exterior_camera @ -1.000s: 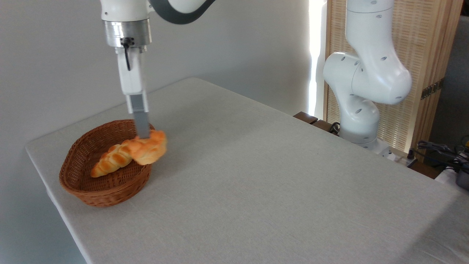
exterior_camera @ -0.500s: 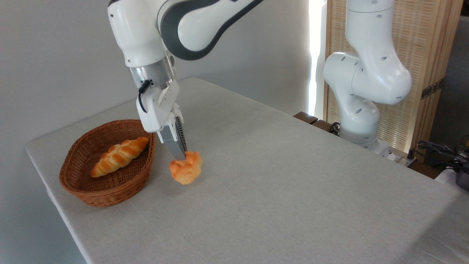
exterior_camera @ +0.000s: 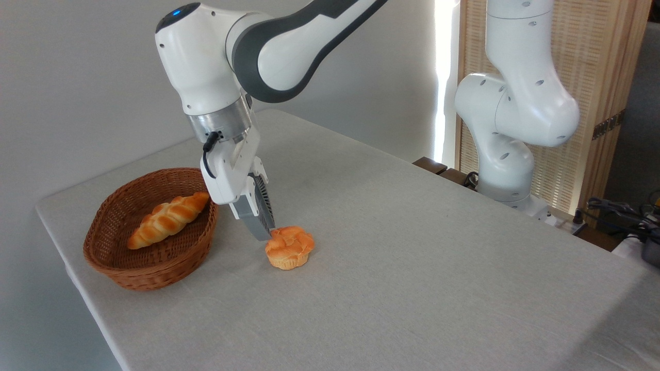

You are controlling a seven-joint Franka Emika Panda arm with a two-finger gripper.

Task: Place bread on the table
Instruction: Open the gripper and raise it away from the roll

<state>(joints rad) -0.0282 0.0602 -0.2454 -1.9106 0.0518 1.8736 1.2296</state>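
We see the worktop (exterior_camera: 412, 268) filling most of the view, with the basket (exterior_camera: 149, 257) on it near its left end. The long loaf (exterior_camera: 167, 219) lies in the basket, slanting from lower left to upper right. The bread (exterior_camera: 289, 247) sits upright on the worktop, to the right of the basket and apart from it. The hand (exterior_camera: 260, 232) hangs between basket and bread, its tip just at the bread's upper left edge. The arm's base (exterior_camera: 508, 154) stands behind the worktop's far right edge, and a slatted screen (exterior_camera: 593, 77) stands behind the base
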